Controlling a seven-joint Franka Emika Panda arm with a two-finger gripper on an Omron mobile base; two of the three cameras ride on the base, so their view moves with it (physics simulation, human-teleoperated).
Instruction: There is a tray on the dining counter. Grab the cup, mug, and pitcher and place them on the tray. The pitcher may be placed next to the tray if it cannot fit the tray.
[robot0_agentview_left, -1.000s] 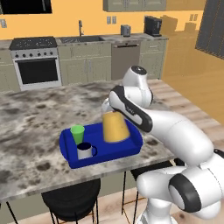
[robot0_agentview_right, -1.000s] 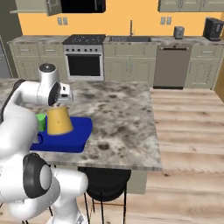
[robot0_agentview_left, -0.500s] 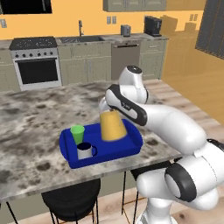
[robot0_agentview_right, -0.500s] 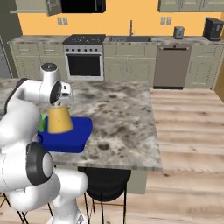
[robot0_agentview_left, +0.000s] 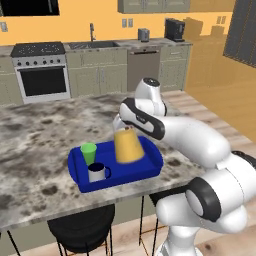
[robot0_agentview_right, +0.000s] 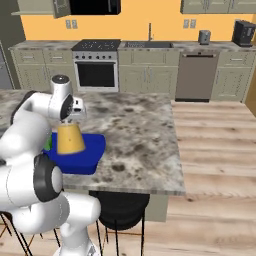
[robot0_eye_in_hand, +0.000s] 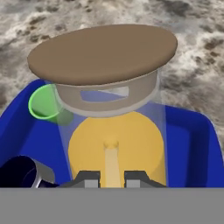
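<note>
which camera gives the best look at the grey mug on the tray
The left base view: the mug stands whole at the front of the tray, beside the pitcher. The hand view catches just its dark rim at the lower left edge. In the right base view I cannot make it out.

Home kitchen, rendered | black-fronted oven range (robot0_agentview_left: 39, 75) and dishwasher (robot0_agentview_right: 195, 76) set in pale green cabinets (robot0_agentview_right: 140, 75) | sink faucet (robot0_agentview_left: 92, 32), yellow walls | marble-look dining counter (robot0_agentview_right: 140, 135) over black stools (robot0_agentview_left: 82, 227) | wood plank floor (robot0_agentview_right: 215, 165)
</note>
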